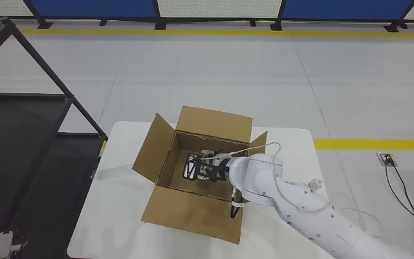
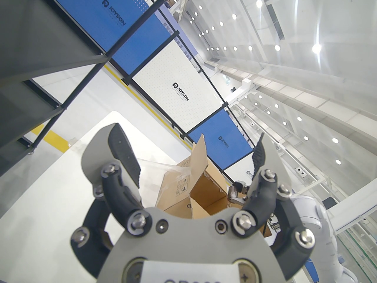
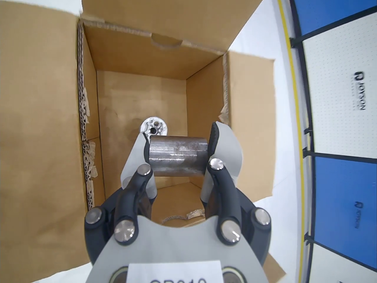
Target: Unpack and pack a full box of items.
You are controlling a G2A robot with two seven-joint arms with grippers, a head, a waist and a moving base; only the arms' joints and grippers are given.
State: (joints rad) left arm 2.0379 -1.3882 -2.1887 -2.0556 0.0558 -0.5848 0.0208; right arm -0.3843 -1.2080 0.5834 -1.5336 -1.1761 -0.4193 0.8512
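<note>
An open cardboard box [image 1: 194, 217] stands on the white table [image 1: 116, 194], its flaps spread outward. My right gripper [image 3: 180, 133] is above the box [image 3: 132, 60], shut on a short dull metal cylinder [image 3: 176, 156] held crosswise between its fingers. Below it, a round silvery metal part [image 3: 153, 127] with holes lies on the box floor. From above, the right arm comes in over the box's right front corner, with the gripper [image 1: 194, 167] over the opening. My left gripper [image 2: 188, 133] is open and holds nothing; it points upward, low beside the table, with the box [image 2: 176, 189] beyond it.
A black metal rack [image 1: 39, 149] stands to the left of the table, close to its edge. Bare table surface runs left of and in front of the box. Blue and white fence panels [image 1: 220, 8] line the far side of the floor.
</note>
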